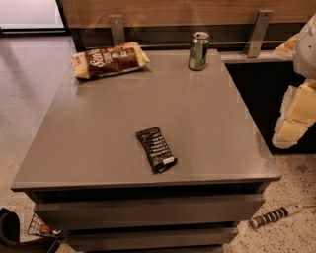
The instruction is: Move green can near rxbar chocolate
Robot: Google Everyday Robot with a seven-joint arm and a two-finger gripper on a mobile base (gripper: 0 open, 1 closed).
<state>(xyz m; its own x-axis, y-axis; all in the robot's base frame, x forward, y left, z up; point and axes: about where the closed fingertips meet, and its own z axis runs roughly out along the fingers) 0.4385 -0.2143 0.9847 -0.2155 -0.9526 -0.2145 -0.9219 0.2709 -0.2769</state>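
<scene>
With the pincer (295, 121) off the right edge of the tabletop (98, 123), wide open, it should take the green can (198, 51), upright at the far edge, mid-body and carry it vertical toward the rxbar chocolate (156, 149) near the front.

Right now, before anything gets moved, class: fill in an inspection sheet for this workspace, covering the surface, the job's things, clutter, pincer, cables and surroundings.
Surface: grey table, flat top.
Job's things: green can upright near the far right corner; black snack bar lying flat near the front edge, well apart from the can.
Clutter: brown chip bag lying at the far left corner.
Pincer: pale pincer at the right edge of the view, off the table, away from the can.
Cables: nothing seen.
Surroundings: speckled floor; striped rod lying on the floor at front right; wooden wall behind.
</scene>
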